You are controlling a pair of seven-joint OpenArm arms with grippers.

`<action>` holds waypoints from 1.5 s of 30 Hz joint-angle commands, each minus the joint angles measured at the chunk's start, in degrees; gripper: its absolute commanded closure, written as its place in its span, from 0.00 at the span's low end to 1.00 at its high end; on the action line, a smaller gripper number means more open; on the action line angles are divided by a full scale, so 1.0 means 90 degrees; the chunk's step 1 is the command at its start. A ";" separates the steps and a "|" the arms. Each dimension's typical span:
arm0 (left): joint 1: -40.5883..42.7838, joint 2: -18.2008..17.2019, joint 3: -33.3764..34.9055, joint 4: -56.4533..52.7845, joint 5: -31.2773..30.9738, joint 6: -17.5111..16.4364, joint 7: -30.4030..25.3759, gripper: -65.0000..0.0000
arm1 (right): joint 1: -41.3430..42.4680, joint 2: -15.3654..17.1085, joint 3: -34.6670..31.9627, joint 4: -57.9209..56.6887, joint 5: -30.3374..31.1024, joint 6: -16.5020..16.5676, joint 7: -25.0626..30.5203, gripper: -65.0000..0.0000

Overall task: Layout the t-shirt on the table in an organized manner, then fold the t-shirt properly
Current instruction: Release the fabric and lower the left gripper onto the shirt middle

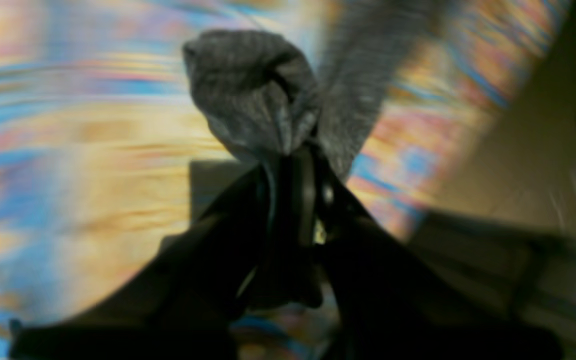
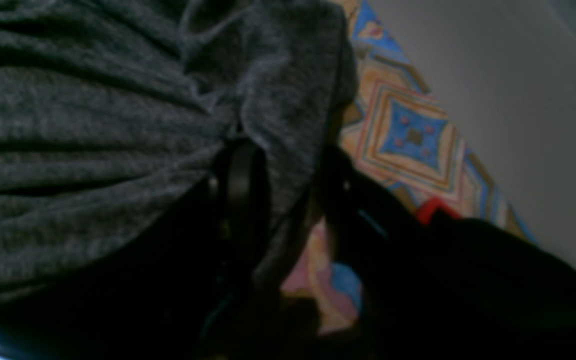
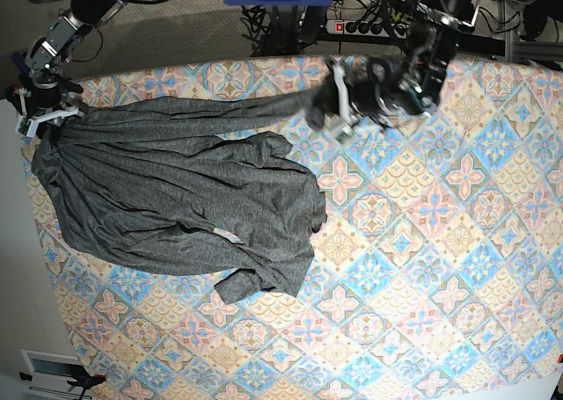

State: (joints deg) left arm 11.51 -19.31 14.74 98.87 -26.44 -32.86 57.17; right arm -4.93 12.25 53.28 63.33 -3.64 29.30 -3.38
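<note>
Two arms are on the t-shirt (image 3: 185, 198) now, and I am in the spreading step, not yet folding. My left gripper (image 1: 298, 150) is closed tight on a bunched edge of the grey cloth; its view is blurred, so I judge this arm is in motion. In the base view it is at the far side of the table (image 3: 440, 242), and a stretched band of fabric runs from it toward the shirt body. The right gripper (image 2: 278, 165) is at the opposite far corner, with cloth lying between its fingers, but I cannot tell if it is really pinching or just loose around it.

Most of the shirt lies wrinkled on the half of the table beside the right arm, with one part folded over itself at the near edge.

To do this step well, I would first make sure the right side has a firm hold, otherwise the pull only drags the whole shirt across. Then I would pull the left arm away slowly and low, keeping the top edge straight, and stop when the wrinkles open.
</note>
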 commanded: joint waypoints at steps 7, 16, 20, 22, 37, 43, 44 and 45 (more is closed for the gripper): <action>-0.0912 0.0129 0.0633 0.0546 -0.0086 0.0023 -0.0135 0.95 | 0.0006 0.0119 0.0044 0.0245 0.0048 -0.0037 0.0107 0.64; -0.2651 0.1701 0.0721 0.0497 -0.0066 0.0032 0.1233 0.95 | -0.0121 0.0109 0.0054 0.0734 0.0048 -0.0037 0.0107 0.64; -0.3159 0.2287 0.0672 -0.0119 -0.0086 0.0032 0.1213 0.95 | -0.0131 0.0109 0.0054 0.0773 0.0048 -0.0037 0.0097 0.64; -0.3257 0.2492 0.0672 -0.0343 -0.0037 0.0042 0.1204 0.95 | -0.0141 0.0109 0.0054 0.0773 0.0048 -0.0037 0.0097 0.64; -0.3354 0.2727 -0.0598 -0.1672 -0.0017 0.0081 0.0002 0.94 | -0.0268 0.0109 0.0044 0.0773 0.0048 -0.0037 0.0097 0.64; -0.3325 0.2151 -0.0119 -0.2014 -0.0027 0.0071 0.0002 0.68 | -0.0268 0.0109 0.0024 0.0773 0.0048 -0.0037 0.0097 0.64; -0.3305 0.2072 -0.0080 -0.2014 -0.0027 0.0071 0.0002 0.62 | -0.0268 0.0109 0.0024 0.0773 0.0048 -0.0037 0.0097 0.64; -0.3237 0.2024 -0.0070 -0.2014 -0.0027 0.0071 0.0002 0.57 | -0.0268 0.0109 0.0024 0.0773 0.0048 -0.0037 0.0097 0.64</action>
State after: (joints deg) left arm -16.67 -0.97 14.28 79.66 -25.65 -31.94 58.30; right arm -7.70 12.03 53.34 69.28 -4.08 29.15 -4.10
